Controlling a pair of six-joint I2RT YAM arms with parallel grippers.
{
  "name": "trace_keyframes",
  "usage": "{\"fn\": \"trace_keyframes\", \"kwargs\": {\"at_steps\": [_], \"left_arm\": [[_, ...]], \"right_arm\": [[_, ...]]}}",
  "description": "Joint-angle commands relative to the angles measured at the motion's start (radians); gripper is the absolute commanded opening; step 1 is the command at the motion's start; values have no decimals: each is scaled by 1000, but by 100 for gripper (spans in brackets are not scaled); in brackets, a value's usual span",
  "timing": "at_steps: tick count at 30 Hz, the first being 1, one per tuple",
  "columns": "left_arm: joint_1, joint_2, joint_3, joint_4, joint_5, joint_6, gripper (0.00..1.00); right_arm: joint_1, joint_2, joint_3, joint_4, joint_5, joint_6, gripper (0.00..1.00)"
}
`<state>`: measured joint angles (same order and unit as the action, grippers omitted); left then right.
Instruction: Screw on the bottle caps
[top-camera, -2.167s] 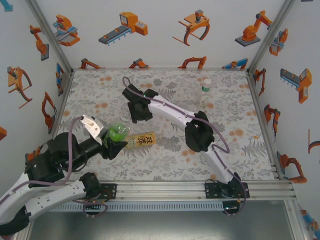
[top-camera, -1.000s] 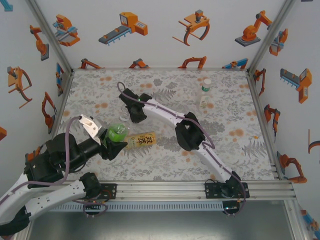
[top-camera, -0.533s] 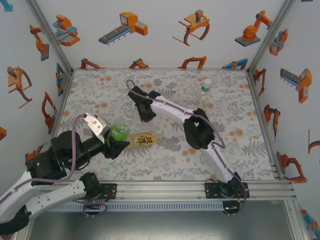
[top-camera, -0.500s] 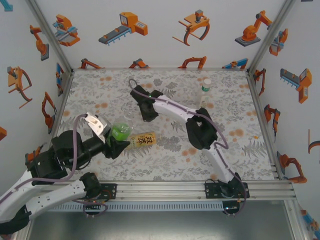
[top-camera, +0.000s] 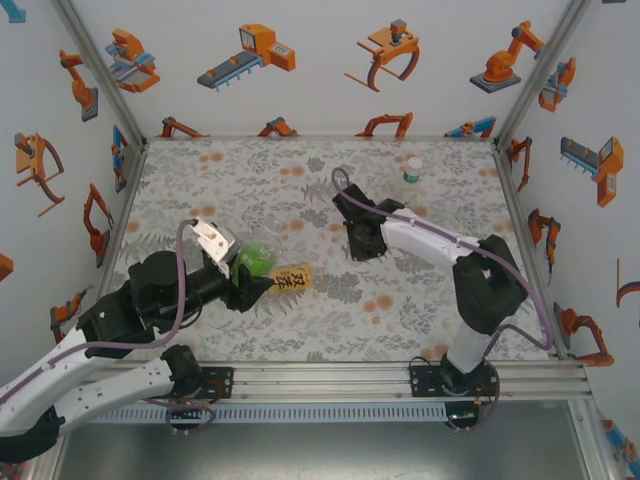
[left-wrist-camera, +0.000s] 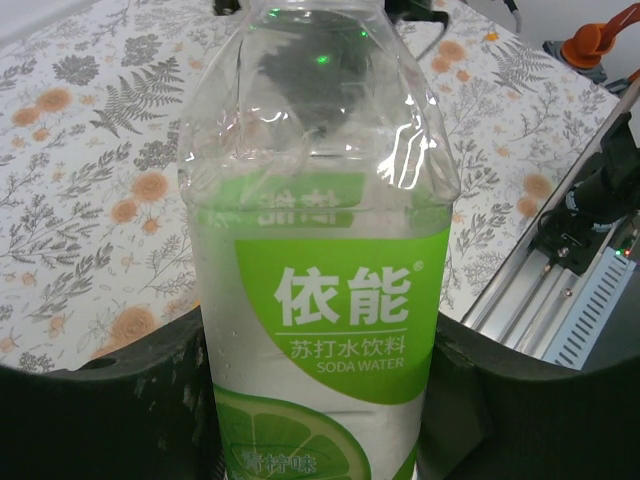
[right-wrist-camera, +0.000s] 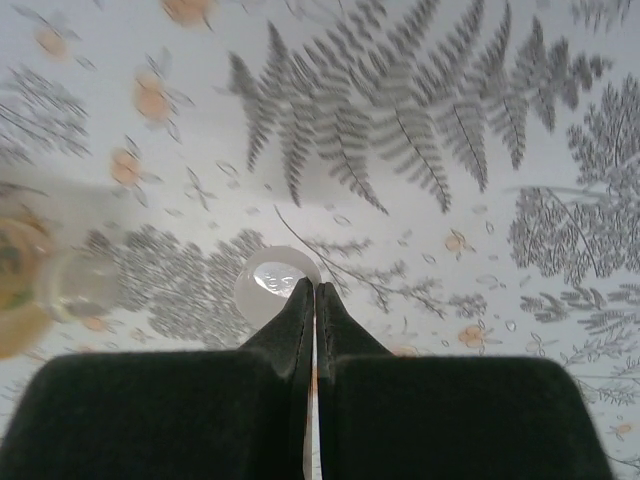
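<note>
Green bottle (left-wrist-camera: 318, 300) sits clamped betw. fingers (left-wrist-camera: 100, 400) of L end effector (top-camera: 248, 272), over near-left of worktop (top-camera: 200, 170). Upper part is see-thru; contents can't tell. Label is lime-green: "依能", "苏打水饮料", "SODA WATER", lime-slice pic below. Just right of it, amber bottle (top-camera: 290, 280) lies on its side, yellow label w/ dark writing. Mid-worktop, R end effector (right-wrist-camera: 314, 292) is pinched fully together, nothing betw. tips. Whitish round cap (right-wrist-camera: 272, 280) lies on worktop just past them. Slim clear bottle (top-camera: 411, 172) stands back-right, white top, green band.
</note>
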<state>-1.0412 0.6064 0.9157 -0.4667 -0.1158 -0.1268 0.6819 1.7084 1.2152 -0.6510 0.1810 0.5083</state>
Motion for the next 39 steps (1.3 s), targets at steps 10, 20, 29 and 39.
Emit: {"fn": "trace_keyframes", "kwargs": {"at_steps": [10,20,29,39], "left_arm": [[6,41,17,97,23,-86,11],[5,43,34,92,4,-123,11],[4,13,27,85,-21,-137,12],[5,20,25,95,-13,-131,16]], "right_arm": [[-8,-250,-402,212,-38,58,3],[-8,-313,-459,207,-33,53,15],[-9,-312,-412,161,-85,65,23],[-8,-262,-402,172,-97,76,36]]}}
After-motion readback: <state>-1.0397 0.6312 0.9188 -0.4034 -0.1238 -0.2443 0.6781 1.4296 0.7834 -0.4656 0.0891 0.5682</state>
